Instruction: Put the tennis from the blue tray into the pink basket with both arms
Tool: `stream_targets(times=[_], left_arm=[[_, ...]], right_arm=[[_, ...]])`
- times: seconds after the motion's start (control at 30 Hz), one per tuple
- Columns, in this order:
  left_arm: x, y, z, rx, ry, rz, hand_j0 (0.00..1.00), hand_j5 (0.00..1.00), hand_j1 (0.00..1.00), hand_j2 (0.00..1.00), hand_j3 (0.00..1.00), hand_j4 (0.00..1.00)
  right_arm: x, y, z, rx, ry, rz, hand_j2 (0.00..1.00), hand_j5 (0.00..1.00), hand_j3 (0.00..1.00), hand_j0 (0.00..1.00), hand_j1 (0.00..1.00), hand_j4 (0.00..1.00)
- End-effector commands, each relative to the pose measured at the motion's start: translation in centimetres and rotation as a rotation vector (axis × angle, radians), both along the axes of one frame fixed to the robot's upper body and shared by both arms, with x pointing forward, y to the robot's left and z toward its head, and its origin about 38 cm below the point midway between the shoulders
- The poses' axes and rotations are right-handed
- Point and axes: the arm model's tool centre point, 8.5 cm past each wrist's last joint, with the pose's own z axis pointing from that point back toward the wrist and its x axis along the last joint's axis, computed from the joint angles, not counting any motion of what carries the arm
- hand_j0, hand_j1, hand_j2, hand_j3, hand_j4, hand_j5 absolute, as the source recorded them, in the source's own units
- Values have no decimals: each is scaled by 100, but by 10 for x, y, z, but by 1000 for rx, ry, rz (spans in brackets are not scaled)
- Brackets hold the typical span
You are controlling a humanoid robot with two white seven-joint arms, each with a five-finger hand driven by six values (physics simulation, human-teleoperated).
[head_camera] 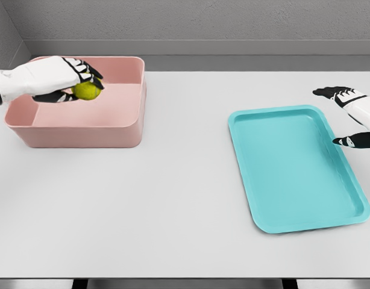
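Tennis ball [87, 90], yellow-green, is pinched in the left hand [55, 79], fingers curled round it from above. Ball sits over the pink basket [82, 129], near its middle, inside the rim line; can't tell if it touches the basket floor. Basket stands at the table's [173, 198] far left. Blue tray [296, 168] lies well apart on the right, nothing in it. Right hand [354, 117] hangs at tray's right edge, fingers spread, holding nothing.
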Motion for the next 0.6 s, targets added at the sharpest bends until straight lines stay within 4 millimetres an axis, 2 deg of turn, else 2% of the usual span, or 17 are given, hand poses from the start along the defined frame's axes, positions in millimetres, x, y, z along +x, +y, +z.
stream_targets(times=[0.0,0.07,0.23,0.37,0.43,0.57], left_arm=[[7,23,-8,-79,48,79,100,100,100,100,100,100],[9,32,-12,-112,70,108,100,100,100,100,100,100],[7,31,-11,-110,70,101,100,100,100,100,100,100],[5,44,-8,-106,70,130,100,100,100,100,100,100],[-1,64,2,-120,68,164,100,100,100,100,100,100],[-4,74,7,-110,63,182,100,100,100,100,100,100]], right_arm=[[0,0,1,7,-2,0,100,100,100,100,100,100],[0,0,1,7,-2,0,100,100,100,100,100,100],[0,0,1,8,-2,0,100,100,100,100,100,100],[0,0,0,9,0,-1,100,100,100,100,100,100],[0,-1,0,7,3,-3,100,100,100,100,100,100],[0,-2,-1,8,4,-6,100,100,100,100,100,100]])
